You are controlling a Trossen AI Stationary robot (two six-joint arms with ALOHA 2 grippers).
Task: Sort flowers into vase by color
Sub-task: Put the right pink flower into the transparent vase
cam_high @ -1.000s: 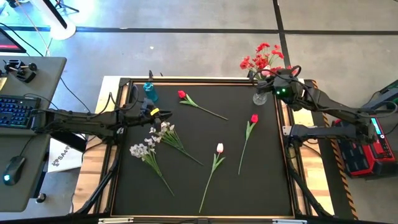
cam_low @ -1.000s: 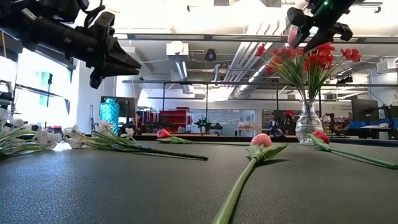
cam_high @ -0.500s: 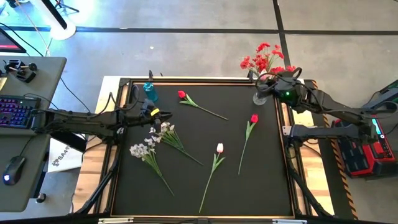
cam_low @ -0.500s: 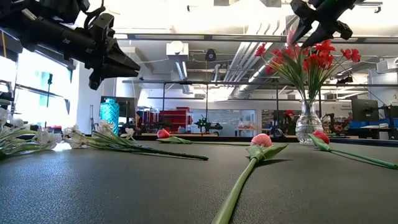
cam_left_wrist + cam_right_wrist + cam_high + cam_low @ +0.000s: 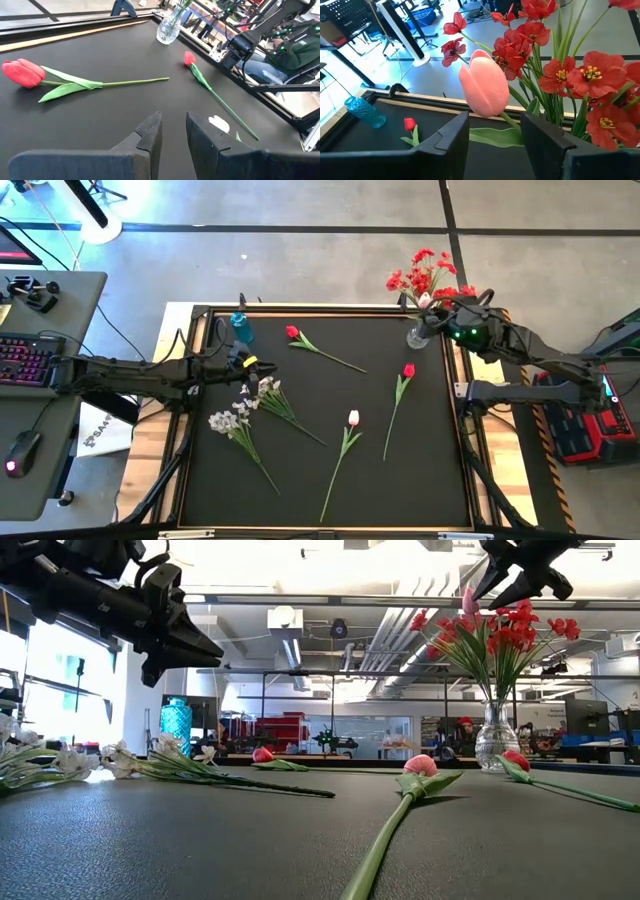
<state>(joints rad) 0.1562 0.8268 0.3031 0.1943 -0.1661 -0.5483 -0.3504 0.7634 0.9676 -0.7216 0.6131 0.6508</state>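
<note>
Slowly the right gripper (image 5: 492, 132) has backed away from the clear vase (image 5: 419, 336), its fingers open and empty; a pink tulip (image 5: 484, 91) now stands among the red flowers (image 5: 425, 275). Next, pull straight out. Farther off, the left gripper (image 5: 173, 131) hovers, fingers narrow and empty.

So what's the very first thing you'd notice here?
The clear vase at the mat's far right corner, bursting with red flowers, with the right gripper just above it and a pink tulip among the reds. Then the loose flowers on the black mat: white sprays near the left gripper, and single tulips in the middle.
</note>
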